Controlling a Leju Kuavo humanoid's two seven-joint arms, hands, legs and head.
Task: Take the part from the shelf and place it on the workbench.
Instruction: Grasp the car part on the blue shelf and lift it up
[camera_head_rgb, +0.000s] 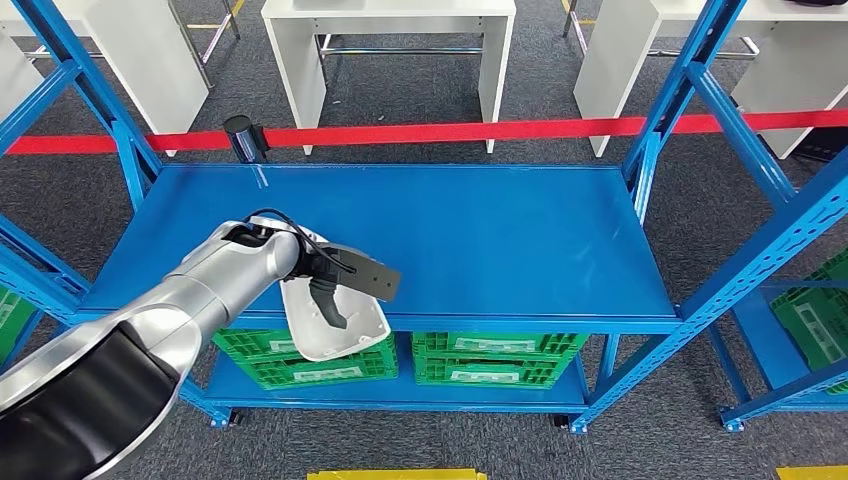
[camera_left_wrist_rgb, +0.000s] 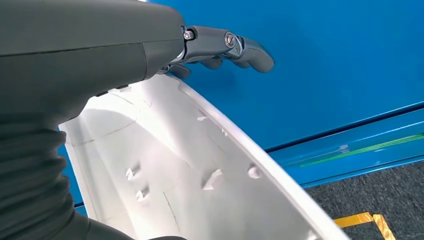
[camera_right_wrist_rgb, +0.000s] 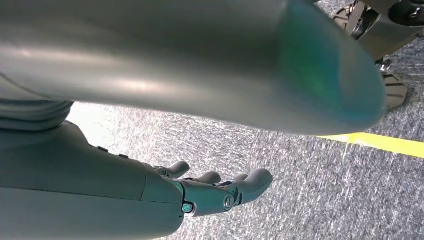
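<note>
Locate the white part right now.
Head view: the white part is in the left hand, over the front-left edge of the blue shelf, above the green crates.

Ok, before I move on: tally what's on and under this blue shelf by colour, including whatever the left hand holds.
White: 1, the part held by the left hand at the front edge of the blue shelf.
Green: 4, the crates on the lower level.
Total: 5.
</note>
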